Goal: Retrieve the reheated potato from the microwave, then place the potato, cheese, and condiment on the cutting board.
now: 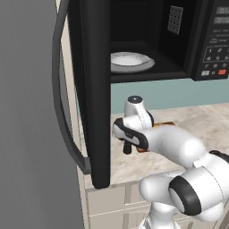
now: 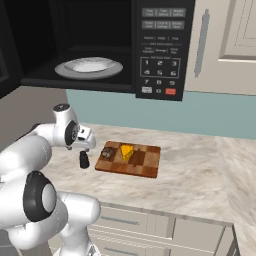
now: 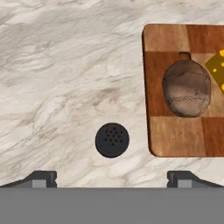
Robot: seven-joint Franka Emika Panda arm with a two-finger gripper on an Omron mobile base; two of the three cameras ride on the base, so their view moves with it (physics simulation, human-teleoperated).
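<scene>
Gripper faces straight down over marble counter, fingertips spread wide.
Condiment: black shaker, upright, perforated round top, directly below gripper, between fingertips, just beside board edge.
Cutting board: checkered wood, flat, off to one side.
Potato: grey-brown lump on board's near end.
Cheese: yellow wedge on board beyond potato.
Microwave: above, door open.

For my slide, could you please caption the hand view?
Open hand above the condiment on marble counter, beside the cutting board holding potato and cheese.
</scene>
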